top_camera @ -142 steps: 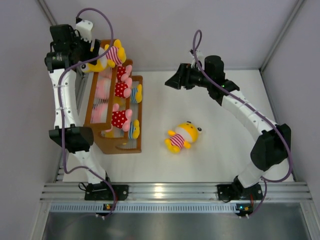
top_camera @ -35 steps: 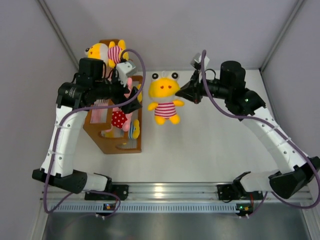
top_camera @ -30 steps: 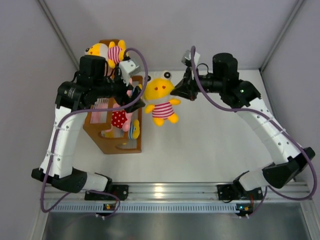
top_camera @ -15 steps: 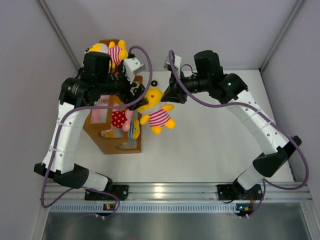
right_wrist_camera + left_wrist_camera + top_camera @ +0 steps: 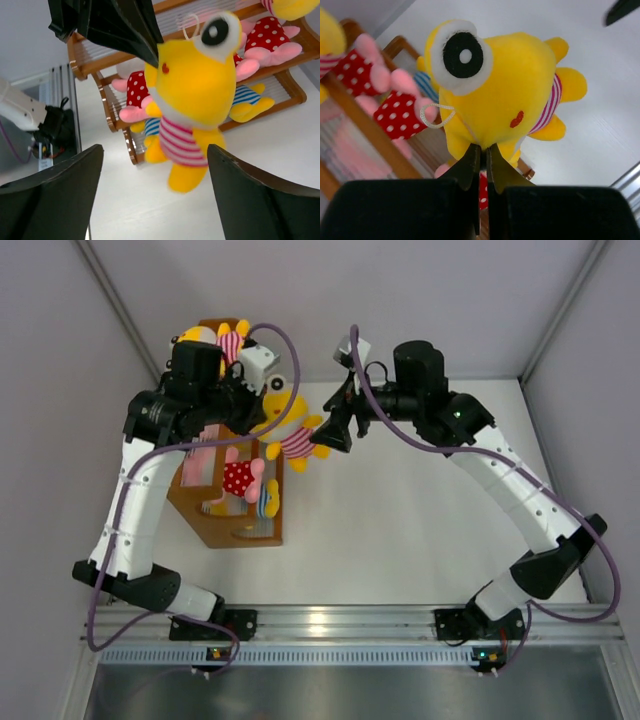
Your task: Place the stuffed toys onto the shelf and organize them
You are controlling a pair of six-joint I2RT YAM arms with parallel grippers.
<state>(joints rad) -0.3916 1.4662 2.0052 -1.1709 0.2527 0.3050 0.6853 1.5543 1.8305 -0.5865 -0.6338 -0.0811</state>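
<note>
A yellow-headed stuffed toy (image 5: 287, 430) in a pink-and-white striped outfit hangs in the air just right of the shelf (image 5: 222, 523). My left gripper (image 5: 262, 413) is shut on it; in the left wrist view the jaws (image 5: 482, 148) pinch the lower edge of its head (image 5: 505, 85). My right gripper (image 5: 332, 430) stands open just right of the toy. In the right wrist view its fingers (image 5: 155, 150) flank the toy (image 5: 195, 95) without touching it. The brown stepped shelf (image 5: 100, 55) holds several toys: red dotted ones (image 5: 238, 478), two blue-striped ones (image 5: 268, 498) and a yellow one (image 5: 215, 340) on top.
Grey walls stand close behind and to the left of the shelf. The white tabletop (image 5: 420, 530) stretches right of the shelf. An aluminium rail (image 5: 330, 625) with both arm bases runs along the near edge.
The right gripper carried the yellow toy left to the left gripper. The left gripper has shut on its head, and the right gripper has opened and let go.
</note>
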